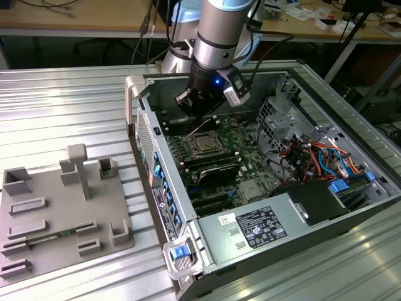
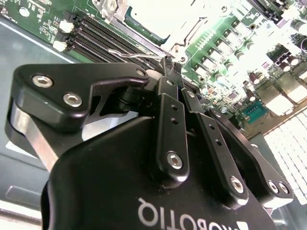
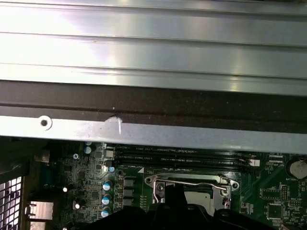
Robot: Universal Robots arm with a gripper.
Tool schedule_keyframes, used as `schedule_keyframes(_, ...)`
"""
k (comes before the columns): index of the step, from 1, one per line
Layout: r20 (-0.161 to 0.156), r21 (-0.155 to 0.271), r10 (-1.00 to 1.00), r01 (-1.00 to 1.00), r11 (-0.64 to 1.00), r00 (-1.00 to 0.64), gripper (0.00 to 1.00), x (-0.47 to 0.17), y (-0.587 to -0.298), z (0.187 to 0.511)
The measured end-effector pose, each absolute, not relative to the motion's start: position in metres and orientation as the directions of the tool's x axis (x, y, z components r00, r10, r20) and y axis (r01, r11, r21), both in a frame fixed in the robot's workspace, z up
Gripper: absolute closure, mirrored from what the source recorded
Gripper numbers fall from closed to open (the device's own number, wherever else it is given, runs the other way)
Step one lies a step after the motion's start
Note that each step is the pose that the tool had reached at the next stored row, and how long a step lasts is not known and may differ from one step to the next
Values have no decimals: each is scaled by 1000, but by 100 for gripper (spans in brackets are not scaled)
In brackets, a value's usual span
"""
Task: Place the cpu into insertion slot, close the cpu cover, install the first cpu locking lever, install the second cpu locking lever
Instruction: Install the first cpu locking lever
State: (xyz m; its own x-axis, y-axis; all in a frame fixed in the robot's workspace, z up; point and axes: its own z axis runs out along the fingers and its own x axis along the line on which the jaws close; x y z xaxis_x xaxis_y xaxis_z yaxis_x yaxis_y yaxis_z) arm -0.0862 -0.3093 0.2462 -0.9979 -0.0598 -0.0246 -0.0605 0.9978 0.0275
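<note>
The cpu (image 1: 204, 146) lies flat in the insertion slot (image 1: 215, 153) on the green board inside the open computer case. The cpu cover (image 1: 195, 139) lies down around it as a shiny frame; in the first wrist view the cover (image 3: 158, 189) is partly behind the gripper. A thin wire locking lever (image 3: 187, 181) runs along the slot's far edge, and its end (image 2: 128, 54) reaches the fingertips. My gripper (image 2: 168, 64) is shut, its tips low at that edge of the slot. In the exterior view the gripper (image 1: 202, 118) hangs just beyond the slot.
Long black memory slots (image 1: 210, 169) flank the socket. A white-labelled grey box (image 1: 260, 229) fills the case's near end, with cable bundles (image 1: 313, 157) on the exterior view's right. The case wall (image 3: 153, 129) stands close behind the gripper. A grey fixture plate (image 1: 62, 207) lies at the left.
</note>
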Motion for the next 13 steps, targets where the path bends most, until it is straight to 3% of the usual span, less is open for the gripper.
schedule_keyframes(13, -25, 27, -60, -60, 998, -998, 89, -74, -303, 239)
